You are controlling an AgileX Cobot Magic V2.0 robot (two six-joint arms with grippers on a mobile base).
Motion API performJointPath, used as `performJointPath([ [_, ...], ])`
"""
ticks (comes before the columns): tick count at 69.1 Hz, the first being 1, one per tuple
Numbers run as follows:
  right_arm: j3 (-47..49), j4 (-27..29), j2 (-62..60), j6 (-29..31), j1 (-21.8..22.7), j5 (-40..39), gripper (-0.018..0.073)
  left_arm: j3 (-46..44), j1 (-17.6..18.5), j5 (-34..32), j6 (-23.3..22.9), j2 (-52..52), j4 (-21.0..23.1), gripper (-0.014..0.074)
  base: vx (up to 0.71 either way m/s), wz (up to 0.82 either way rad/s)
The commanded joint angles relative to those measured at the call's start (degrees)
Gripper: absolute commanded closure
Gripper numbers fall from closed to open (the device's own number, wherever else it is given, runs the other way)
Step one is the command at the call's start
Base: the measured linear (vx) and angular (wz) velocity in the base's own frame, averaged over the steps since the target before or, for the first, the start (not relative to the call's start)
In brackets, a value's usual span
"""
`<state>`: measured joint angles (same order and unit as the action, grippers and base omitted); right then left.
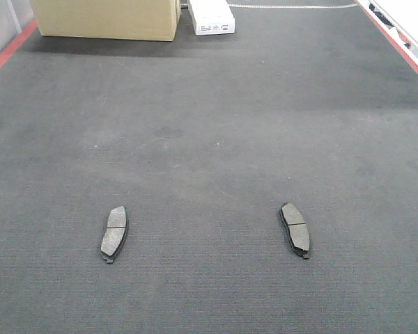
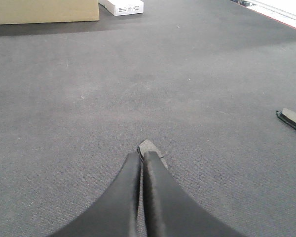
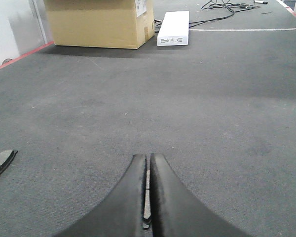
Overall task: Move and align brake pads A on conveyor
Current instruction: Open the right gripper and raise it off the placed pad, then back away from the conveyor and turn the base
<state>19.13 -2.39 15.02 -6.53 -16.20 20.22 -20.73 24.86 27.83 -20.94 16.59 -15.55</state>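
Note:
Two dark-grey brake pads lie flat on the charcoal conveyor belt (image 1: 209,125), the left pad (image 1: 113,233) and the right pad (image 1: 295,229), both lengthwise toward the far end. No other pads are in view. Neither gripper shows in the front view. In the left wrist view my left gripper (image 2: 142,155) is shut, and the left pad's tip (image 2: 151,147) pokes out past its fingertips on the belt. The right pad lies at that view's right edge (image 2: 293,119). My right gripper (image 3: 149,157) is shut. A sliver of the right pad (image 3: 146,197) shows through its slit, and the left pad (image 3: 1,162) lies at the left edge.
A cardboard box (image 1: 108,17) and a white box (image 1: 212,17) stand at the belt's far end. The red frame (image 1: 7,52) edges the belt on the left and on the right (image 1: 397,38). Cables (image 3: 227,6) lie beyond the white box.

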Motion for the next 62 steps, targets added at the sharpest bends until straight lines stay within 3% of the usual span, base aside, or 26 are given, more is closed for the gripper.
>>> performJointPath([
  [1, 1.68, -0.73, 0.57, 0.64, 0.17, -4.31, 0.0568, -1.37, 0.33, -4.40, -0.10, 0.63, -0.61, 0.0603, 0.00, 0.00],
  [62, 1.68, -0.57, 0.57, 0.64, 0.17, -3.89, 0.0568, -1.37, 0.33, -4.41, -0.15, 0.63, -0.61, 0.0603, -0.02, -0.01],
])
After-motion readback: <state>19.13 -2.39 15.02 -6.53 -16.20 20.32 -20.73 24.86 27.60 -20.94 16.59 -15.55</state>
